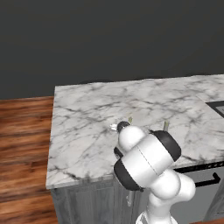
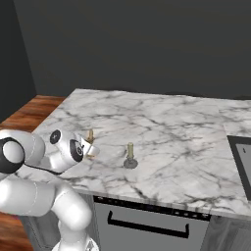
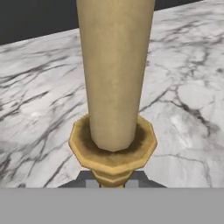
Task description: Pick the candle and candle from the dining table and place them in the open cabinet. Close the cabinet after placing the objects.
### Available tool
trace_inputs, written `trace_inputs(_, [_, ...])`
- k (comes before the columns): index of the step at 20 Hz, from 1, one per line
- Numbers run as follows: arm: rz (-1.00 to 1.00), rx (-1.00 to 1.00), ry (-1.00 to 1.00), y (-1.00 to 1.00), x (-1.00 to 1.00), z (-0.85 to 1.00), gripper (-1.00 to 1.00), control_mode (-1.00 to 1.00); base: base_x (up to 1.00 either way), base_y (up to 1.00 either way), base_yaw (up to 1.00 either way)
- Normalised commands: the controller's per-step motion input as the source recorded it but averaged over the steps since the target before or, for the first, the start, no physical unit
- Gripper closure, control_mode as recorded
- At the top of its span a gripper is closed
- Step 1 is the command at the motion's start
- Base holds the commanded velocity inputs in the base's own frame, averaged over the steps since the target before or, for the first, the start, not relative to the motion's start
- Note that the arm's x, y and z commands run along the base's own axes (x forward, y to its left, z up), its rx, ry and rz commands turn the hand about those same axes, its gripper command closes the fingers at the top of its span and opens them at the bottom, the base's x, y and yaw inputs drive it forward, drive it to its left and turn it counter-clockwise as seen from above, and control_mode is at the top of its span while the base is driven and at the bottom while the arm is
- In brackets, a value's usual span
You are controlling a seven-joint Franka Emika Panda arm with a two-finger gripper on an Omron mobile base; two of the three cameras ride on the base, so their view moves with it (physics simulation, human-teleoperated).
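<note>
A thin yellow taper candle (image 3: 114, 70) in a gold candlestick (image 3: 113, 151) looms close in the hand view. My gripper (image 3: 113, 181) is shut on the candlestick's stem, with a dark fingertip on each side. In the right base view the gripper (image 2: 90, 149) holds this candle (image 2: 90, 136) upright near the left front of the dining table (image 2: 162, 122). Whether it is lifted off the marble I cannot tell. The stubby pale-olive candle (image 2: 130, 149) stands free on its grey base to the right. From the left, the taper's top (image 1: 130, 119) and the stubby candle (image 1: 166, 126) peek over my arm. No open cabinet is in view.
A grey sink with a dark rim is set into the marble at the right end, and an oven front with a black handle (image 2: 147, 225) sits under the near edge. Wooden floor (image 1: 22, 144) lies to the left. A dark wall stands behind.
</note>
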Motion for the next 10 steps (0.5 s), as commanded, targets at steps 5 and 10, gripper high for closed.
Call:
trace_inputs(5, [-0.13,-0.08,0.0,0.18,-0.1,0.57,1.0,-1.0,0.0,0.0,0.0])
trace_inputs(10, [-0.06,-0.11,0.0,0.02,-0.01,0.82,1.0,-1.0,0.0,0.0,0.0])
